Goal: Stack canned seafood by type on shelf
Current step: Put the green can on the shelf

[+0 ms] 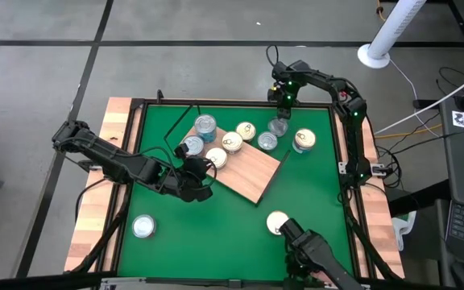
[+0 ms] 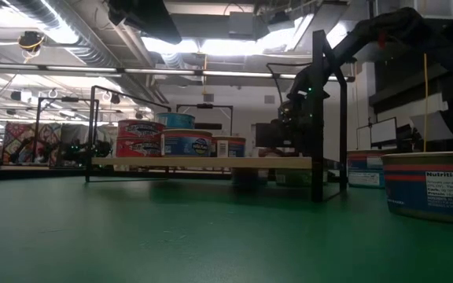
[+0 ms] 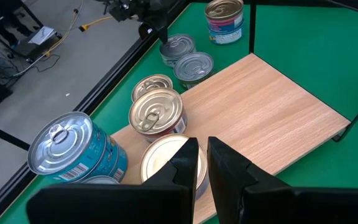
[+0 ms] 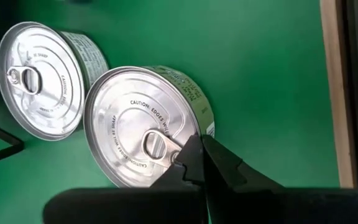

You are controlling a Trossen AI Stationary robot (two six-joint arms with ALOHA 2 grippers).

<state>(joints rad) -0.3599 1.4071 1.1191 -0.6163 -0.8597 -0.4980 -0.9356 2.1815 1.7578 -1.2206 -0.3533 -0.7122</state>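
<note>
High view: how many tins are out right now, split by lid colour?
Silver-lid tins: 5
Gold or cream-lid tins: 5
Total: 10

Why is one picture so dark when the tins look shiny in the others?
Low view: bright ceiling lights behind the scene leave the shelf and tins dim, and the near tin is soft. Right wrist view: the silver lid gleams under the right gripper. High view: evenly lit mat.
</note>
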